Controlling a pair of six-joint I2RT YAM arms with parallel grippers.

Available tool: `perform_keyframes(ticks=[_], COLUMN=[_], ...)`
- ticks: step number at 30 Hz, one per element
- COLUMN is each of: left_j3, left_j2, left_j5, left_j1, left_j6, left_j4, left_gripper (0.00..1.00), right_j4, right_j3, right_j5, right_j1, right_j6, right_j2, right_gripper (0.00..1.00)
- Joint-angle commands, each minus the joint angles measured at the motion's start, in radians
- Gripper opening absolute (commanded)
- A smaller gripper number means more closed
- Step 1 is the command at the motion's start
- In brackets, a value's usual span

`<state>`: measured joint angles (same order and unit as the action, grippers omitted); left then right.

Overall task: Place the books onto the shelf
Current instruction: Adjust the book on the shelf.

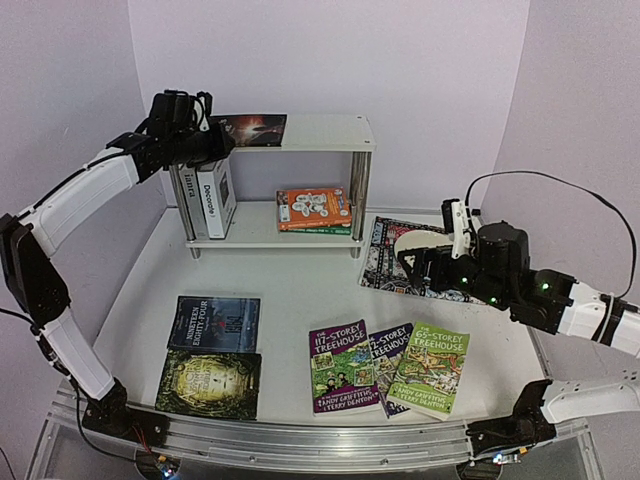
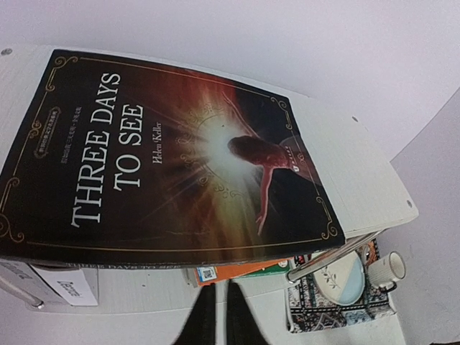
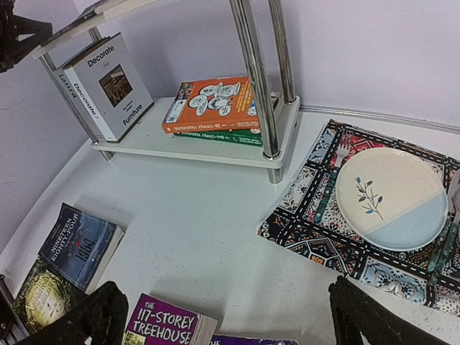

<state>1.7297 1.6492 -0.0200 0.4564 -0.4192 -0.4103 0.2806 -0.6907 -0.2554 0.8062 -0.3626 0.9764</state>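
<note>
Now closed left claw (image 2: 224, 295) sits at 9 o'clock of dark glossy paperback (image 1: 252, 129) on white chrome-post shelf (image 1: 330, 132) top; long axis 9-to-3.

The white two-tier shelf with chrome posts (image 1: 325, 132) stands at 12 o'clock on the white surface (image 1: 290, 290). A dark glossy paperback (image 1: 252, 129) lies at the left end of its top board. On the lower board, two thick white hardbacks (image 1: 212, 195) stand upright at the left end. At the right end an orange paperback (image 1: 313, 205) lies flat on a green paperback (image 3: 215, 135). At 2 o'clock, just right of the shelf, lies a dark patterned rectangular mat (image 1: 383, 262) with a round ceramic plate (image 1: 418, 240) on it. At 7 o'clock two dark-covered books lie flat, one (image 1: 213, 322) behind the other (image 1: 209, 383). At 5 o'clock three colourful Treehouse paperbacks (image 1: 345, 368) lie side by side, overlapping.
</note>
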Motion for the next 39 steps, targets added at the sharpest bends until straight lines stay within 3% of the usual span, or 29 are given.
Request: perform_keyframes(ticks=[1, 39], left_j3=[0.058, 0.128], left_j2=[0.019, 0.104], left_j5=[0.016, 0.058], left_j1=[-0.005, -0.042], left_j6=[0.019, 0.054], left_j4=[0.019, 0.011], left_gripper=[0.0, 0.0], right_j4=[0.02, 0.022], right_j3=[0.0, -0.01], right_j5=[-0.031, -0.092], right_j1=[-0.003, -0.003], right_j6=[0.018, 0.05], right_j2=[-0.019, -0.011], right_gripper=[0.98, 0.98])
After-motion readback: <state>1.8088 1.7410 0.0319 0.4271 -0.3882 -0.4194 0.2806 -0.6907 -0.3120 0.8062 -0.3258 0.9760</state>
